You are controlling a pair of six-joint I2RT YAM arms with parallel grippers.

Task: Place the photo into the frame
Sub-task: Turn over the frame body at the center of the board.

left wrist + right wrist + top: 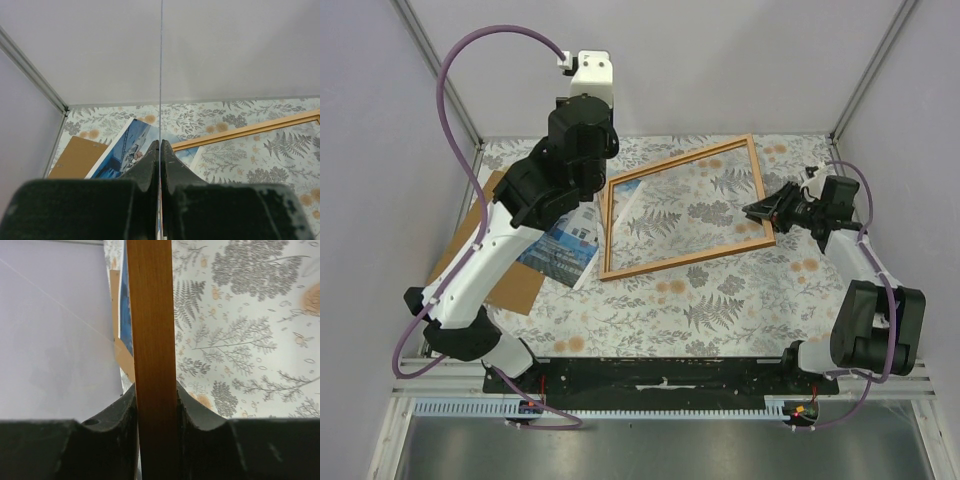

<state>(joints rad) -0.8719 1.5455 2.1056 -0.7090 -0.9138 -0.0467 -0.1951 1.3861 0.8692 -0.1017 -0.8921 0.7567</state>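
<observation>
Only the left wrist view shows the left pincer (160, 146) pressed together on a thin clear sheet (160, 60) seen edge-on. The right wrist view and the top view both show the right pincer (156, 390) pinching a rail of the thin orange-brown wooden rectangular frame (680, 260). From above, the blue-and-white paper photo (560, 255) lies on the floral worktop (720, 310), left of the frame, under the left arm, well apart from the right pincer.

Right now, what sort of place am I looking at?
Probably a robot test cell: a left arm and right arm bolted at a table edge, plain walls on metal posts around it, and a frame, photo and board to work on.
</observation>
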